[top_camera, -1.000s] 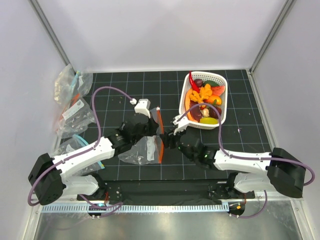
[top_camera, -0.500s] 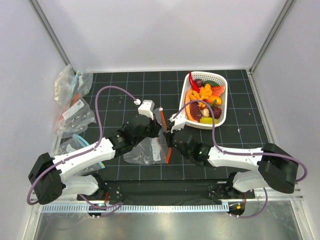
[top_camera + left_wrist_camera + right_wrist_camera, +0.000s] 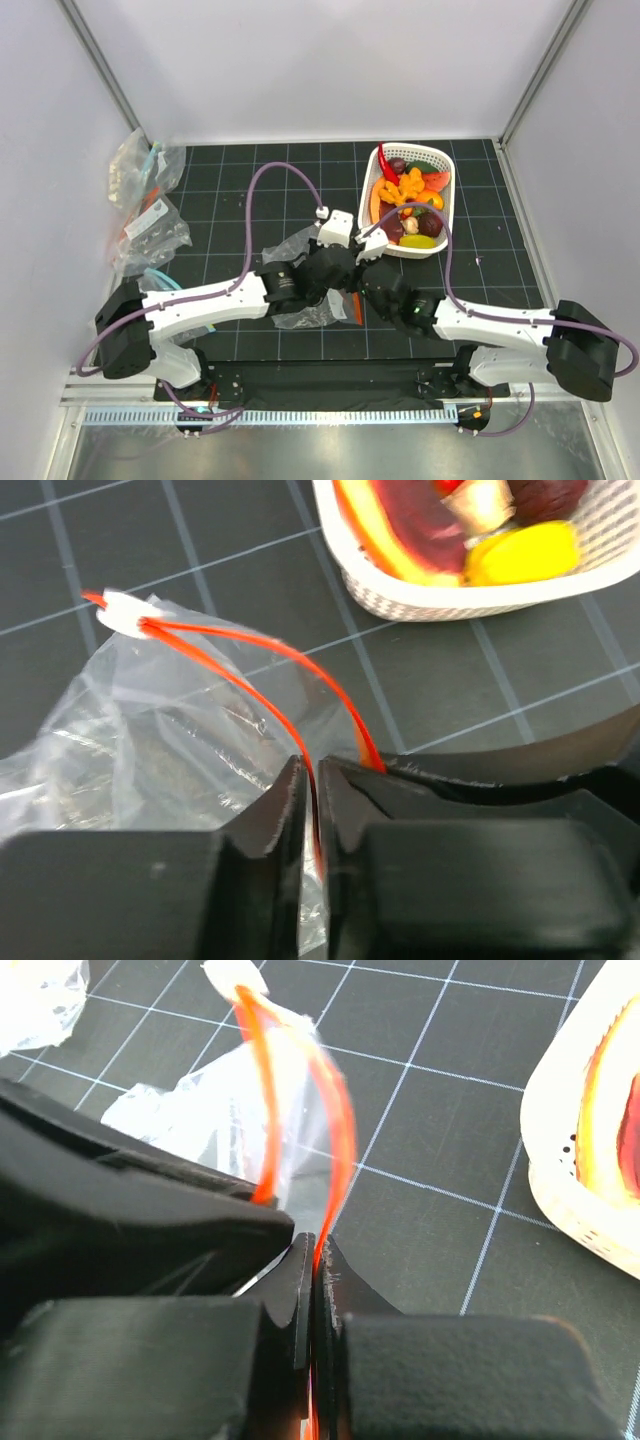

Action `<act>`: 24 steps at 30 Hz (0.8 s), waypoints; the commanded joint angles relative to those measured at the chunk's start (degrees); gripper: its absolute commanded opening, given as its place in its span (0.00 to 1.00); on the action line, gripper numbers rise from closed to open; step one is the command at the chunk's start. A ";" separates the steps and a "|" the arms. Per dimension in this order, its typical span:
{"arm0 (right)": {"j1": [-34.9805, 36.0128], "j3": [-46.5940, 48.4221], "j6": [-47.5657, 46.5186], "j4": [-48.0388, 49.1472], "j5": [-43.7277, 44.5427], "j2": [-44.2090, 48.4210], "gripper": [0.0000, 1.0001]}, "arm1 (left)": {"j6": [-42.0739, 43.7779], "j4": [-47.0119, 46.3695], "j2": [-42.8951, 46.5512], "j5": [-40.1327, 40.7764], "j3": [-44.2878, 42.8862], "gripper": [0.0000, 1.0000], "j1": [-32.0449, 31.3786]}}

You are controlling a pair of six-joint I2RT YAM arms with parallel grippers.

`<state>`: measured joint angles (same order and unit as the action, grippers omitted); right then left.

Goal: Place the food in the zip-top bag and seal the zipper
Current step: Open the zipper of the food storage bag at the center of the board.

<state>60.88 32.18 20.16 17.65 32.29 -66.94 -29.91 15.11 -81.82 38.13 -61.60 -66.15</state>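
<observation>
The clear zip-top bag is held up by its zipper above the black mat between the arms. Its red-orange zipper splits into two strips from the white slider, so the mouth gapes. My right gripper is shut on one strip. My left gripper has its jaws a narrow slit apart, with the other strip running between them. In the top view both grippers meet at the bag's right edge. The food sits heaped in the white basket, with a yellow piece nearest.
Clear bags with teal marks are piled against the left wall. The white basket stands just right of the grippers. Purple cables arch over both arms. White walls enclose the mat at the back and on both sides.
My left arm has swung right toward the basket, carrying the bag with it. My right gripper, open a second ago, has shut on a zipper strip. The left jaws have parted slightly.
</observation>
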 commanded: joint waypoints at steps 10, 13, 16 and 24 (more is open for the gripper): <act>-0.24 0.07 -0.21 3.71 1.98 2.33 0.01 | -1.82 10.02 -6.42 6.17 -7.04 0.41 -1.61; -0.24 -1.24 -0.04 5.20 2.60 3.48 0.01 | -2.08 9.50 -7.82 5.11 -7.48 0.42 -1.79; -0.24 -1.78 0.05 6.08 2.25 3.57 0.01 | -2.08 10.89 -9.14 7.21 -8.79 0.39 -1.70; -0.24 -2.30 2.15 4.59 8.92 5.50 0.01 | -3.40 13.89 -10.90 9.86 -10.29 0.36 -1.70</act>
<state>59.83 29.28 20.47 16.14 36.88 -64.95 -32.64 25.98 -90.63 45.58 -70.26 -67.99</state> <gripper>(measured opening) 0.046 0.348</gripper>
